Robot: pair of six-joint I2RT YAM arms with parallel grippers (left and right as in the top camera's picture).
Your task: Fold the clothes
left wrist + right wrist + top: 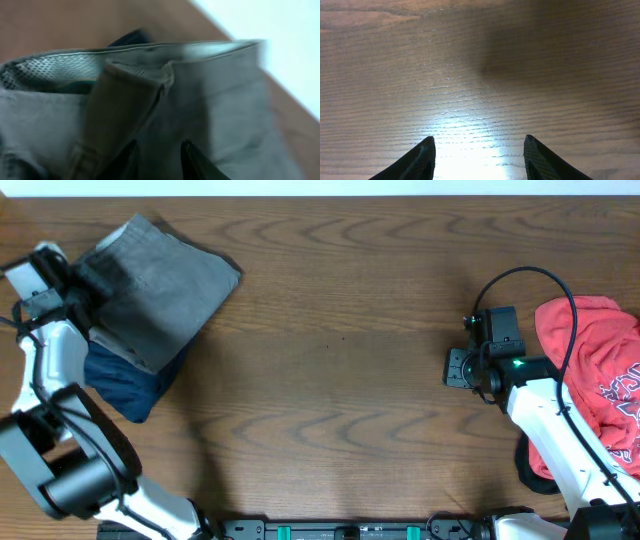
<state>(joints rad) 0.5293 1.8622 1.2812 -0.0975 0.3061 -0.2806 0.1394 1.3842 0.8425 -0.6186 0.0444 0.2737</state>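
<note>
The grey shorts (155,280) lie folded at the table's back left, on top of the dark navy garment (125,385). My left gripper (80,280) is at the shorts' left edge. In the left wrist view its jaws (159,145) are partly apart over the grey fabric (220,100), and the pale inner waistband (150,50) stands ahead of them; the view is blurred. The red T-shirt with white print (600,370) lies crumpled at the right edge. My right gripper (455,368) is open and empty just left of it, over bare wood (480,140).
The wooden table (340,380) stretches between the two piles. The table's far edge runs close behind the shorts. My right arm (560,440) lies across the lower part of the red T-shirt.
</note>
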